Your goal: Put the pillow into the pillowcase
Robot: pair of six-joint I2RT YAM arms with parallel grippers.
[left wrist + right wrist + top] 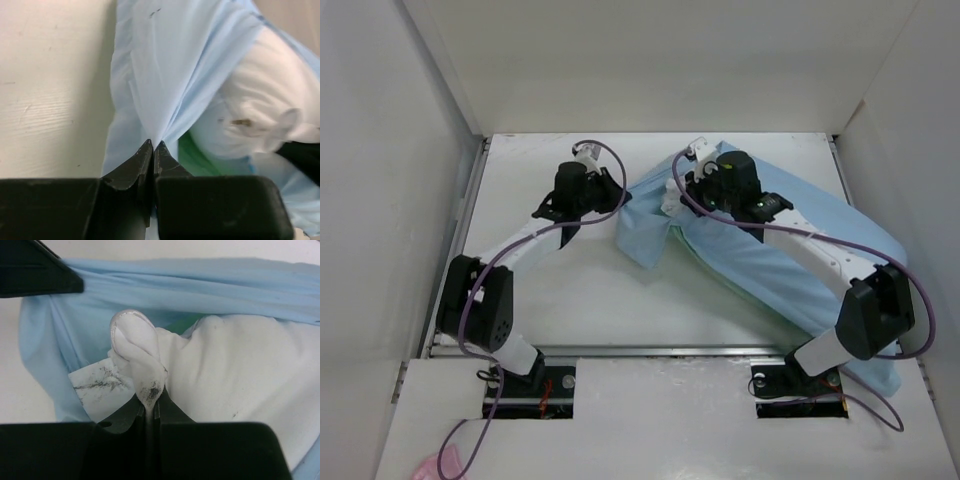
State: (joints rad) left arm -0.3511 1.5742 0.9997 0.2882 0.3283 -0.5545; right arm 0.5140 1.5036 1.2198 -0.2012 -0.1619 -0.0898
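The light blue pillowcase [780, 260] lies slantwise from the table's middle to the near right corner, bulging with the pillow inside. My left gripper [618, 203] is shut on its open edge, the thin blue fabric [160, 75] fanning out from the pinched jaw tips [152, 146]. The white pillow [260, 100] shows in the mouth, with teal-green lining [200, 157] below it. My right gripper [682, 200] sits at the mouth, shut on a pinched fold of the pillow [240, 370] at its corner [149, 399]. A purple cable arches over it.
A white label [95, 382] with dark smudges hangs beside the pinched pillow corner. White walls box in the table [570, 300] on the left, back and right. A small pink scrap [428, 467] lies at the near left, off the table.
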